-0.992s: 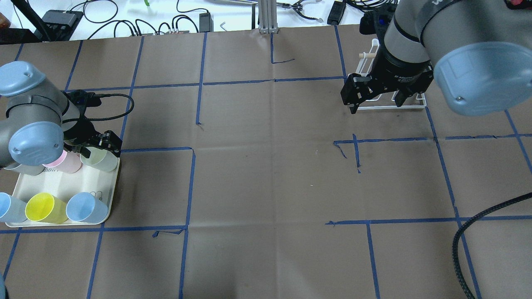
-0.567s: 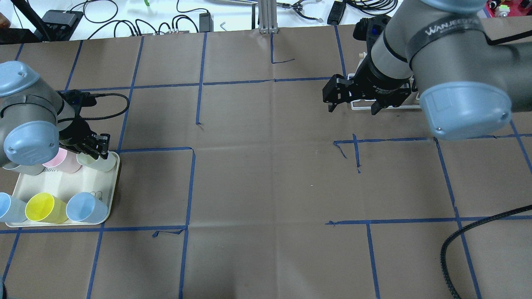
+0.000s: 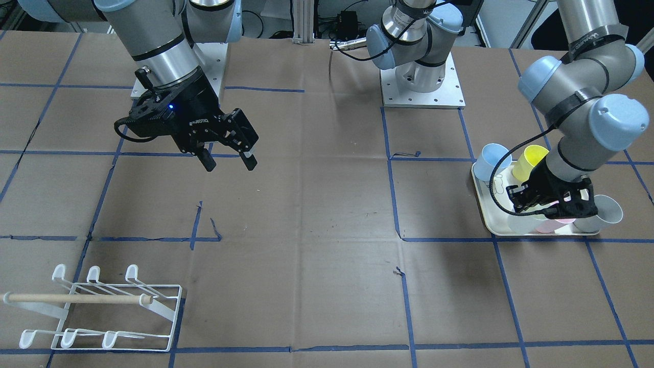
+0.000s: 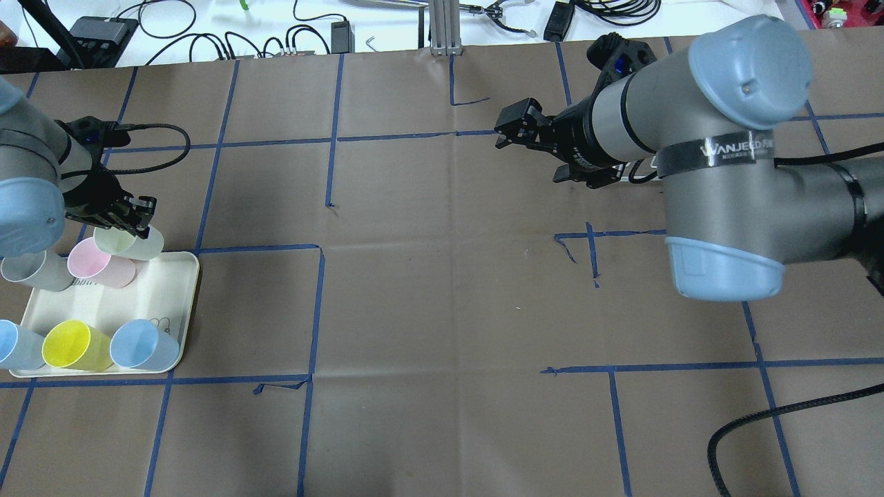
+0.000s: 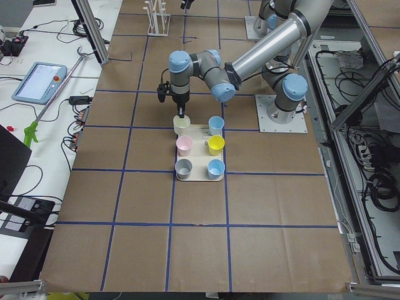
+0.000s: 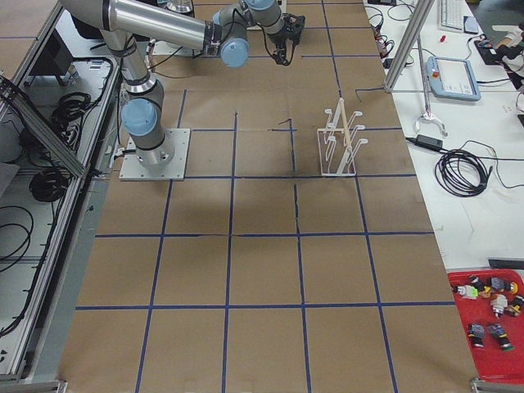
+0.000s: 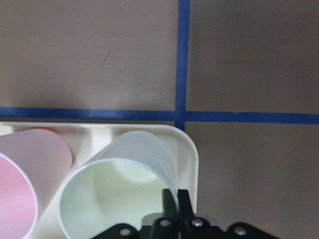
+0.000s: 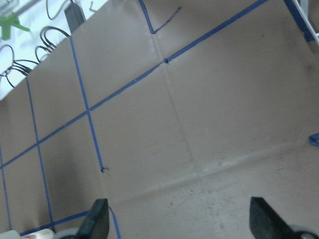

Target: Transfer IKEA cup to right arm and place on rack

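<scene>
The left pincer [image 4: 130,215] is clamped on the rim of a pale green IKEA cup [image 4: 131,243] at the far corner of a cream tray [image 4: 162,297] on the brown tabletop [image 4: 442,290]. The tray also holds a pink cup [image 4: 97,262], a grey cup [image 4: 31,270], a yellow cup [image 4: 72,345] and two light blue cups [image 4: 141,344]. The right pincer [image 3: 230,164] hangs above the tabletop with its fingers apart, well apart from the white wire rack [image 3: 76,298].

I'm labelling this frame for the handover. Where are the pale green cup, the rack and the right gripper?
pale green cup [image 7: 115,188], left wrist-mounted view, inside its open mouth.
rack [image 3: 76,298], exterior front-facing view, on its wooden dowel.
right gripper [image 3: 230,164], exterior front-facing view, midway between its fingertips.
</scene>
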Robot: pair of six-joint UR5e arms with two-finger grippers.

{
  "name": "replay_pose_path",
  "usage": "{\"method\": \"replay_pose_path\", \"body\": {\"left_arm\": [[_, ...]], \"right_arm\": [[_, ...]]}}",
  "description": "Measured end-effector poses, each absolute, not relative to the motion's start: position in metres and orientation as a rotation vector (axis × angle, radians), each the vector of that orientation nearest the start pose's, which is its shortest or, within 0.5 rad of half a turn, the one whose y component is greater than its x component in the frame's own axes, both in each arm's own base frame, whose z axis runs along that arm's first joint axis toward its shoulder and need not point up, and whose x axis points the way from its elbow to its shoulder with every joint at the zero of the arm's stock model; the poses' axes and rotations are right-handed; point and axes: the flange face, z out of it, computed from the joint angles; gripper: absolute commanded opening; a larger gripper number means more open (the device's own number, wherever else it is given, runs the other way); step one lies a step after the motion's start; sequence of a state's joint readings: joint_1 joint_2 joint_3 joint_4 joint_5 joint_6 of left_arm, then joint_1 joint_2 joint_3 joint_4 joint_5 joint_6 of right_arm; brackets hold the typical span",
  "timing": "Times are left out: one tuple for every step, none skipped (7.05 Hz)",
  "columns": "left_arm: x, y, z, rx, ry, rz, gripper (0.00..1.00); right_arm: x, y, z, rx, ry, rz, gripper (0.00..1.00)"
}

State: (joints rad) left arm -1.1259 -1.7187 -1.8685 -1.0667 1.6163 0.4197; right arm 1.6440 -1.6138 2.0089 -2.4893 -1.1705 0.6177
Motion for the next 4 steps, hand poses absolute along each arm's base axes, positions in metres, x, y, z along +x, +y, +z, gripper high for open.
{"method": "replay_pose_path", "body": {"left_arm": [[0.107, -0.529, 0.362, -0.040, 3.078, -0.060, 0.00], [0.105, -0.532, 0.404, -0.043, 3.092, -0.029, 0.00], [0.104, -0.534, 0.440, -0.049, 3.111, 0.015, 0.00], [0.101, -0.535, 0.464, -0.054, 3.128, 0.052, 0.00]], "right_arm": [[0.210, -0.453, 0.397, 0.592, 2.393, -0.509, 1.00], [0.212, -0.445, 0.388, 0.603, 2.327, -0.536, 1.00], [0.213, -0.439, 0.380, 0.601, 2.293, -0.560, 1.00], [0.213, -0.433, 0.374, 0.606, 2.267, -0.580, 1.00]]}}
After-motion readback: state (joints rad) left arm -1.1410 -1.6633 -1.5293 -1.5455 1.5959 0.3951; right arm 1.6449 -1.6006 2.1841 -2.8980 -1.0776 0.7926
